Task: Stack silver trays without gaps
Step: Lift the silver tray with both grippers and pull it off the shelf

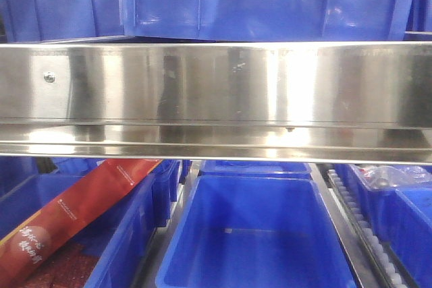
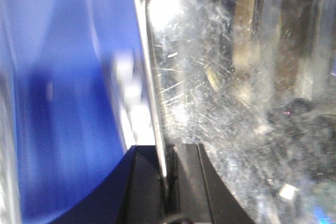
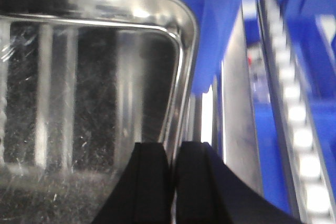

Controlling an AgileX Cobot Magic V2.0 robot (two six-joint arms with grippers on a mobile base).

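In the front view the lower part of a steel beam shows as narrow shiny strips right across the frame; neither gripper shows there. The left wrist view has the scratched tray filling the right side. My left gripper is shut on its thin left rim, one black finger on each side. From the right wrist I see the tray's inside and rounded corner. My right gripper is shut on the right rim. I cannot tell whether more than one tray is held.
A broad steel band with a screw head runs just above the narrow shiny strips. Blue plastic bins sit above and below. A red packet leans in the lower left bin. A roller rail runs at the right.
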